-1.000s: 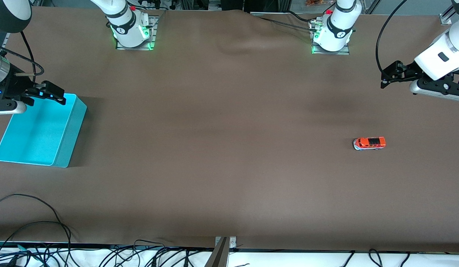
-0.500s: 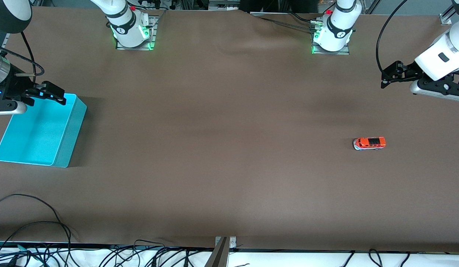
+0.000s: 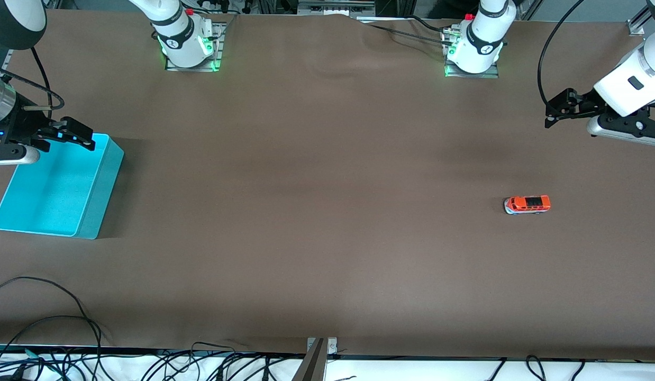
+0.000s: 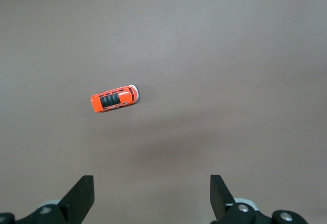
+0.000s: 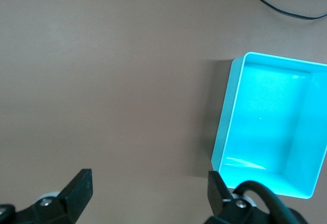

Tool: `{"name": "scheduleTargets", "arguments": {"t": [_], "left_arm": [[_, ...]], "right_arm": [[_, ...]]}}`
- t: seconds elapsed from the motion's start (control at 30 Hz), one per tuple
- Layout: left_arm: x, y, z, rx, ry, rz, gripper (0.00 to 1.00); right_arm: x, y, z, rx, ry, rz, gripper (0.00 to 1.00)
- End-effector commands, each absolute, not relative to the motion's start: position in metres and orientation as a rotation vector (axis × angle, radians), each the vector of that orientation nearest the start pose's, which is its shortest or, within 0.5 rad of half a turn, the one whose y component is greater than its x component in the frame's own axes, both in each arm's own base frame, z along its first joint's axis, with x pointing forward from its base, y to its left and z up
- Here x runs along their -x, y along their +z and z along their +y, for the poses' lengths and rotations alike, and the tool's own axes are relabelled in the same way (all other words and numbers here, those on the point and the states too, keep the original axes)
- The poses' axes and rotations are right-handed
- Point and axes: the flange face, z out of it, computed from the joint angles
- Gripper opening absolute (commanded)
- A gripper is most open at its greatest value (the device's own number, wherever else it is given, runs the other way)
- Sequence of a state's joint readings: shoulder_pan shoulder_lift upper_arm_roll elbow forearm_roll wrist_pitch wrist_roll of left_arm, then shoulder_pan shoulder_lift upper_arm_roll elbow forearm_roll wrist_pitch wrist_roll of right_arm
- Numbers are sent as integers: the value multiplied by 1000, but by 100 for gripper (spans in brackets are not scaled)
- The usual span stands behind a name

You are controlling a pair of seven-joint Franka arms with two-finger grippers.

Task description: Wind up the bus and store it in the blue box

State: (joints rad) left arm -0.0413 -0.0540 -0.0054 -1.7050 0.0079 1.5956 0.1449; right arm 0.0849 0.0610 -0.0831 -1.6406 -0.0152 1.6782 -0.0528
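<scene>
The bus [image 3: 527,204], a tiny orange-red van with a dark roof panel, stands on its wheels on the brown table toward the left arm's end. It also shows in the left wrist view [image 4: 115,98]. My left gripper [image 3: 559,108] hangs open and empty over bare table, well apart from the bus; its own view shows the jaws wide apart [image 4: 152,198]. The blue box [image 3: 102,190], a cyan bin, sits empty at the right arm's end and shows in the right wrist view [image 5: 225,122]. My right gripper [image 3: 68,133] hangs open and empty over the box's corner [image 5: 149,196].
The two arm bases [image 3: 187,45] [image 3: 473,50] stand along the table's edge farthest from the front camera. Loose cables [image 3: 52,317] lie at the edge nearest that camera. The brown table between box and bus is bare.
The left gripper has drifted a hair; the bus, the box and the right gripper have not moved.
</scene>
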Motion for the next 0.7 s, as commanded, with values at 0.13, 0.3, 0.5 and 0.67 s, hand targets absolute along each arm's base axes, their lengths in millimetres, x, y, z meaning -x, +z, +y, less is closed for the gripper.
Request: {"name": "scheduleTargets", "arguments": {"t": [0.13,0.3,0.5,0.67], "left_arm": [[-541,598,-23,3119,97,286,100],[-541,598,-21,3120,97,281,100],[-542,597,-18,3120,99,277,100],[-543,594,-17,3122,106,274,100]], "right_arm": [[-582,572,4,3161,24,-80,100],[-582,575,3,3161,15,-78,100],[-582,574,3,3162,17,-78,100],[-582,574,3,3162,17,-78,100]]}}
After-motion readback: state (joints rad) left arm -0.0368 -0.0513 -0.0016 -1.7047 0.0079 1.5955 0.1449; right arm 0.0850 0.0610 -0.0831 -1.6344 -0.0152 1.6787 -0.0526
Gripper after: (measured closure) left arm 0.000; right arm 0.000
